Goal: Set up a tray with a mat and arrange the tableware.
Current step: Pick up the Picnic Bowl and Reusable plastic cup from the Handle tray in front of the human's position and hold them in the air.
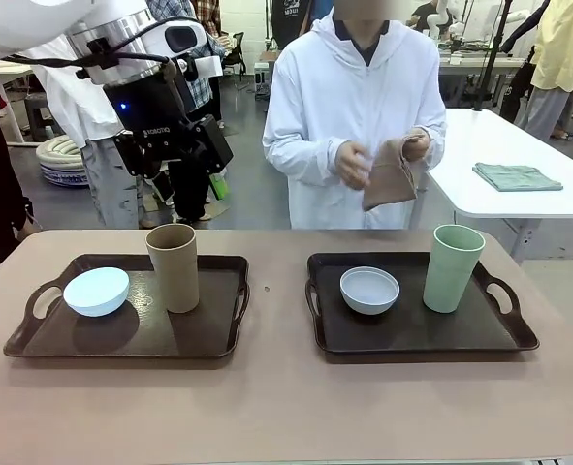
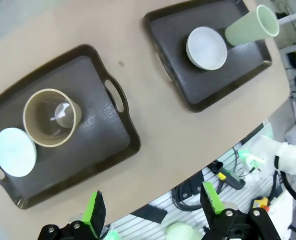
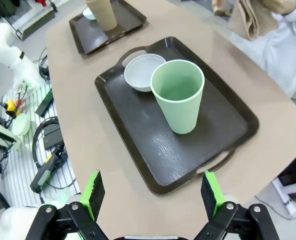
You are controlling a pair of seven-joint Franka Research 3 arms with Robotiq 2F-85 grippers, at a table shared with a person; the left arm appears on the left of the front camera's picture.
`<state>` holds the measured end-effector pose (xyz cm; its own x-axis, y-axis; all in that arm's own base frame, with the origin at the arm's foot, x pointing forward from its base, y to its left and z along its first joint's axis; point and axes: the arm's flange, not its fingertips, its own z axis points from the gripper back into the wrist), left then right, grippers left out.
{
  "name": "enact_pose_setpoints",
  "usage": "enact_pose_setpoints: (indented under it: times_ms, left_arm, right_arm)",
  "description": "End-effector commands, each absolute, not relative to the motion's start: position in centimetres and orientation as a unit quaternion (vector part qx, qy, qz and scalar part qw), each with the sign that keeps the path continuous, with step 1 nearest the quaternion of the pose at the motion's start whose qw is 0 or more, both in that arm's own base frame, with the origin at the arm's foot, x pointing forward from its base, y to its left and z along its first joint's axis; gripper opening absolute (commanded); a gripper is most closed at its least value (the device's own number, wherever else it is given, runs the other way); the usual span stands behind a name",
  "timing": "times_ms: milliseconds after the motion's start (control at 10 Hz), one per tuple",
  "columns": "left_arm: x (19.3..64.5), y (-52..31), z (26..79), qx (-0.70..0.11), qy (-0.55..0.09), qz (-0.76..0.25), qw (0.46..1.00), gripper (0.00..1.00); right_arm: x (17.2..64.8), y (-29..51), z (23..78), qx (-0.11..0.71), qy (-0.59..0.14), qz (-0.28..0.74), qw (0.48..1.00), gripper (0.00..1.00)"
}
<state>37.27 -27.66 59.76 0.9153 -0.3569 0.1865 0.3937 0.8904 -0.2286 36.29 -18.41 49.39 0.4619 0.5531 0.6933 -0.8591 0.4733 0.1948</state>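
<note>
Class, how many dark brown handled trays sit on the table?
2: the left dark brown tray and the right dark brown tray, side by side, apart. None appears hidden.

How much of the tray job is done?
Done: the blue bowl and tan cup sit on the left tray, and the white bowl and green cup sit on the right tray. In hand: the person holds a folded tan mat. The left gripper and right gripper are open and hold nothing. Left: neither tray has a mat yet.
</note>
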Motion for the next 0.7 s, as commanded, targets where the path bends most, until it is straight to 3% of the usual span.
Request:
enact_pose_setpoints:
  times_ms: [0, 200, 400, 600]
  left_arm:
    - [36.3, -27.3, 60.5, -0.125, -0.074, -0.194, 0.970, 1.00]
    - [36.3, -27.3, 60.5, -0.125, -0.074, -0.194, 0.970, 1.00]
    - [37.7, -30.5, 60.6, -0.093, -0.096, -0.196, 0.971, 1.00]
    - [39.7, -34.6, 61.4, -0.049, -0.104, -0.194, 0.974, 1.00]
  right_arm:
    - [35.8, -18.0, 49.5, 0.276, -0.299, 0.439, 0.801, 1.00]
    - [36.1, -18.4, 49.6, 0.269, -0.283, 0.436, 0.811, 1.00]
    - [42.7, -19.4, 45.2, 0.270, -0.274, 0.511, 0.769, 1.00]
    - [45.1, -20.1, 42.9, 0.276, -0.305, 0.547, 0.729, 1.00]
